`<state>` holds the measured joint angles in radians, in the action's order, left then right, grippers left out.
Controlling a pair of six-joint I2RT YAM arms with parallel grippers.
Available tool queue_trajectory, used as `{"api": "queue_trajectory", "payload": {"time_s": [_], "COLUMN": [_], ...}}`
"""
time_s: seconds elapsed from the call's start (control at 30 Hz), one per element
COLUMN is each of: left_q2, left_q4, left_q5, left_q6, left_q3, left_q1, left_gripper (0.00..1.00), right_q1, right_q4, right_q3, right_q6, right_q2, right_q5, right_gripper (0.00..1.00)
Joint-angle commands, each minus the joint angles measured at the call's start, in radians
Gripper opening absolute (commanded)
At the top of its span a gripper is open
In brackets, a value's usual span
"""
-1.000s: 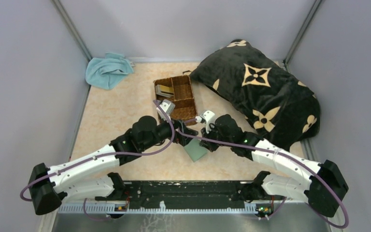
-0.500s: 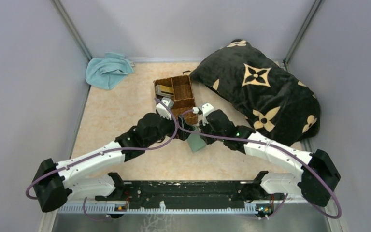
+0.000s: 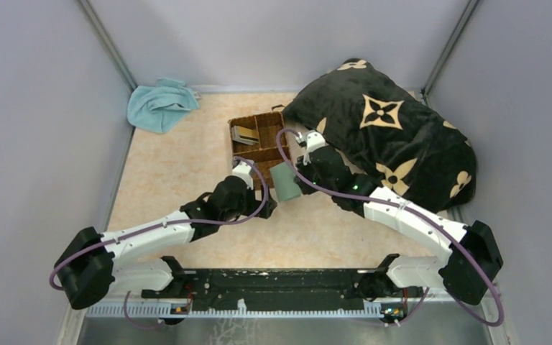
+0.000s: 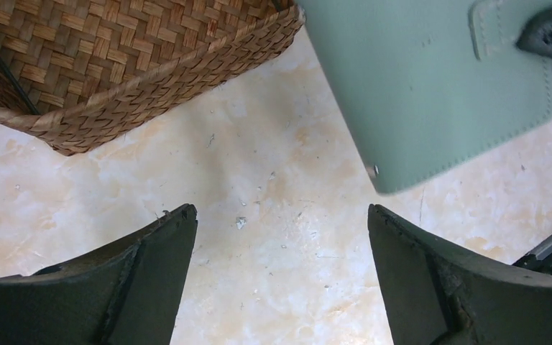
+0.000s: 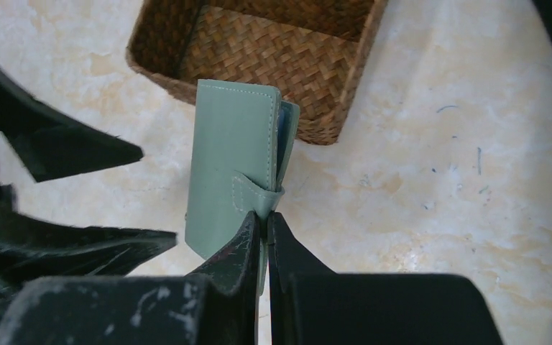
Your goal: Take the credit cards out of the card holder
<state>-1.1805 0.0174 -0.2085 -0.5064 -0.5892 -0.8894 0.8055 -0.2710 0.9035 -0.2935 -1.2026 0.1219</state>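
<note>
Two jobs split here: right fingers [image 5: 248,244] clamped tight on the card holder [image 5: 226,165] by its tab, presenting it just beyond the left fingers [image 4: 151,287], spread wide, probably to reach inside.

Bare table [image 3: 165,180] lies open on the left, between the basket [image 3: 260,147] in the middle and the towel [image 3: 159,104] in the far left corner. The big dark pillow [image 3: 388,129] blocks the far right, just beside the basket. Just near the basket, the wallet [image 5: 230,172] hangs pinched in the right gripper [image 5: 262,219]. The left gripper [image 4: 280,223], jaws spread, crowds the floor just to the wallet's near left.
</note>
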Motion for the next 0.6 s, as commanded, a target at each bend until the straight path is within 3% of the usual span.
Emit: {"api": "queue_trajectory", "payload": {"time_s": [0.0,0.33,0.37,0.53,0.57], "left_q2": [0.057,0.069,0.063,0.051,0.051], "left_q4": [-0.002,-0.082,-0.090,-0.085,-0.091], "left_q5": [-0.022,-0.048,-0.041,-0.006,-0.010], "left_q6": [-0.016,-0.001,0.001,0.017,0.025], "left_q3": [0.008,-0.015,-0.023,-0.038,-0.046], "left_q1": [0.001,0.001,0.001,0.001,0.001], "left_gripper": [0.93,0.95,0.96,1.00,1.00], "right_q1": [-0.052,-0.055,-0.053,-0.051,-0.051], "right_q4": [0.041,0.110,0.115,0.126,0.121], "right_q3": [-0.018,-0.172,-0.181,-0.185,-0.178], "right_q6": [-0.039,-0.057,-0.053,-0.038,-0.039], "right_q2": [0.027,-0.023,-0.023,-0.011,-0.004], "right_q5": [0.036,-0.034,-0.031,0.004,0.024], "right_gripper": [0.00,0.00,0.06,0.90,0.97]}}
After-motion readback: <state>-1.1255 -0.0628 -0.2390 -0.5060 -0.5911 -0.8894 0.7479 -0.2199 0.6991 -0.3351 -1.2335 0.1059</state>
